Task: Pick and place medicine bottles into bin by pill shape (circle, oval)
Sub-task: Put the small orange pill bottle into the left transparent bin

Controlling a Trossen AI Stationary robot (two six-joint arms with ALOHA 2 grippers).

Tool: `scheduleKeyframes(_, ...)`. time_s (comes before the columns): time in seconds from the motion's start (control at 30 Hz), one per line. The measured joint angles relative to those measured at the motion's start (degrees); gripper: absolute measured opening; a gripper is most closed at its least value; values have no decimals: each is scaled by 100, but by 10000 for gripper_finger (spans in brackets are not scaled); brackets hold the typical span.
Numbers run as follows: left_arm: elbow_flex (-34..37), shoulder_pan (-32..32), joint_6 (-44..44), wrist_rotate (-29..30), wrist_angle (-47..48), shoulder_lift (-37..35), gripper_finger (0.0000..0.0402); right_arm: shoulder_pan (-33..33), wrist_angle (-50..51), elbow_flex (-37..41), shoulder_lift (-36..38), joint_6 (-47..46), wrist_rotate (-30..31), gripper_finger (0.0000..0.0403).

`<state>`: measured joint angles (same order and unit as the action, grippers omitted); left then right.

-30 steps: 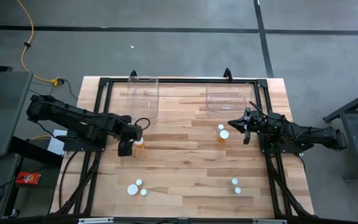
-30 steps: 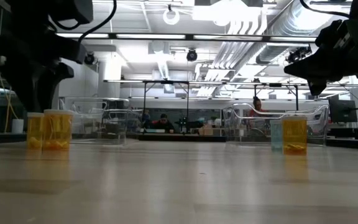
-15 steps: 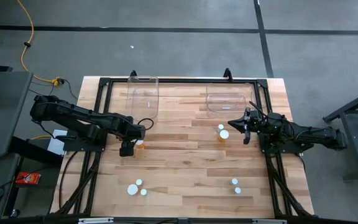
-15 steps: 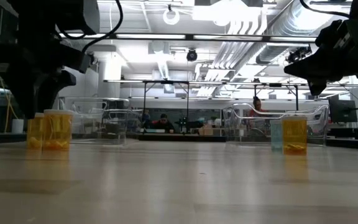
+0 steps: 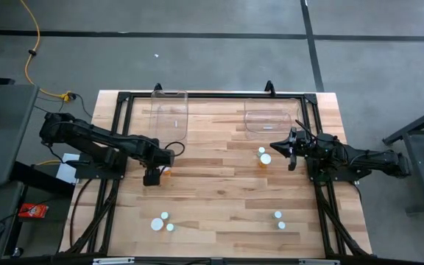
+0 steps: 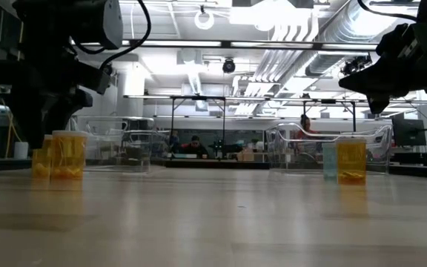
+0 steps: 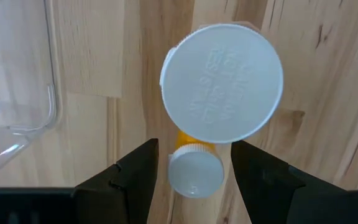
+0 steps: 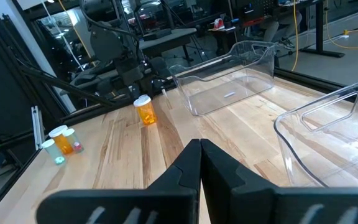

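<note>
Amber bottles (image 7: 194, 163) stand paired on the table (image 5: 219, 188), straddled by the part-open, empty left hand (image 7: 193, 171). Light, rigid, smooth plastic is judged; body below cap is best gripped. Right hand (image 5: 287, 151) is shut, idle.

We see two clear plastic bins (image 5: 170, 112) (image 5: 268, 118) at twelve o'clock on the wooden surface (image 5: 219, 199); white-capped bottle clusters (image 5: 161, 221) (image 5: 279, 218) sit at six.

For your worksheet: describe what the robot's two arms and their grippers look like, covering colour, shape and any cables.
Both arms are black and jointed, built of chunky segments. The left arm has a thin black cable looping near its wrist. Each ends in a two-finger gripper: the left gripper has flat, angular black fingers; the right gripper has wedge-shaped black fingers tapering to a point.
</note>
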<state>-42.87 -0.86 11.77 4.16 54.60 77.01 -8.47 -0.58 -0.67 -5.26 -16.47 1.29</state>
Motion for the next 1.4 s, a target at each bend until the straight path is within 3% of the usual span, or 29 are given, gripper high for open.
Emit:
scheduleKeyframes(0.5, 0, 0, 0, -35, 137, -10, 98, 2, 0, 0, 0, 0, 0, 0)
scheduleKeyframes(0.7, -239, 0, -2, -199, 547, -157, 99, 2, 0, -2, 1, 0, -1, 0)
scheduleKeyframes(0.9, -1210, -134, -46, -105, 1574, -483, 104, 2, 0, -2, 2, 1, -1, 0)
scheduleKeyframes(1.1, -2796, -584, -262, 436, 2436, -638, 105, 2, 0, -1, 2, 1, -1, 0)
scheduleKeyframes(1.23, -3719, -1244, -782, 785, 2499, -466, 104, 2, 0, 0, 2, 0, 1, 0)
scheduleKeyframes(1.4, -4438, -2513, -1612, 933, 2496, 188, 104, 0, 0, -1, 2, 0, 0, 0)
